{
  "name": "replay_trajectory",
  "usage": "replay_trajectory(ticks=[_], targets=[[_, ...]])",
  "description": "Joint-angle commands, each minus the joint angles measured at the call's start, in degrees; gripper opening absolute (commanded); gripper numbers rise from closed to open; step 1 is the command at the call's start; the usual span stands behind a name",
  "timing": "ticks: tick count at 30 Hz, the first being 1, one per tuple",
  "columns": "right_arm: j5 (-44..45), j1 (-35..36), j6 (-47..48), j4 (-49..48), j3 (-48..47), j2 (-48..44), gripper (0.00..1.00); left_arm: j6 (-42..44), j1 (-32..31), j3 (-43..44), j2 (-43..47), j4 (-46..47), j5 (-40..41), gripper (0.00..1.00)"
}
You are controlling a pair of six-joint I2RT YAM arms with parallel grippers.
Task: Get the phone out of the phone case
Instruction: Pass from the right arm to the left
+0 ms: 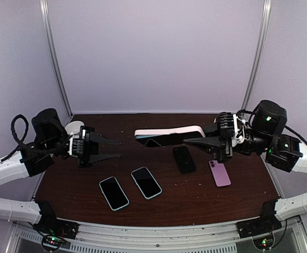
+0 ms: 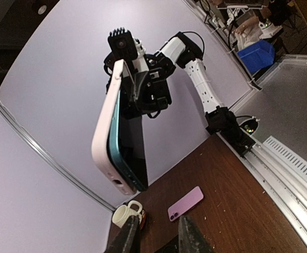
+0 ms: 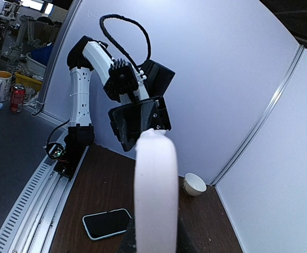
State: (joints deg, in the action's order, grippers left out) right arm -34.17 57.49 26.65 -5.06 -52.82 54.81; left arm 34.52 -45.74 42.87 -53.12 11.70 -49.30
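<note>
The phone (image 1: 162, 140) sits in its pale case (image 1: 169, 129), held level in the air above the desk (image 1: 195, 203). The right hand (image 1: 192, 137) is clamped on one end. The left hand (image 1: 115, 149) is well apart from it, fingers narrowly parted and empty. Four other phones (image 1: 146, 182) lie on the desk below.

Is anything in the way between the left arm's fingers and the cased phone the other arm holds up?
Nothing visible. The left fingers, open, face the pale pink phone case with its teal-edged phone across bare air; the right fingers hold it aloft. Spare phones lie flat on the brown table, below that line.
</note>
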Motion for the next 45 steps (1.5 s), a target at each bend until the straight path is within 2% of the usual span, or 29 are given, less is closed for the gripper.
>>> replay_trajectory(ticks=[1, 14, 33, 45], targets=[[-0.21, -0.10, -0.18, -8.83, 0.18, -0.49, 0.00, -8.32, -0.64, -0.59, -1.54, 9.47, -6.28, 0.27], [-3.74, 0.75, -0.97, -13.53, 1.09, 1.50, 0.00, -17.77, -3.97, -2.35, -4.09, 21.05, -7.38, 0.28], [-7.28, 2.04, -0.95, -10.80, -0.31, 3.55, 0.00, -16.24, -4.98, -2.35, -4.53, 19.58, -4.60, 0.28], [-5.91, 3.59, 1.66, -8.94, -1.15, 5.65, 0.00, -16.24, -4.98, -2.30, -4.60, 19.50, -4.75, 0.28]])
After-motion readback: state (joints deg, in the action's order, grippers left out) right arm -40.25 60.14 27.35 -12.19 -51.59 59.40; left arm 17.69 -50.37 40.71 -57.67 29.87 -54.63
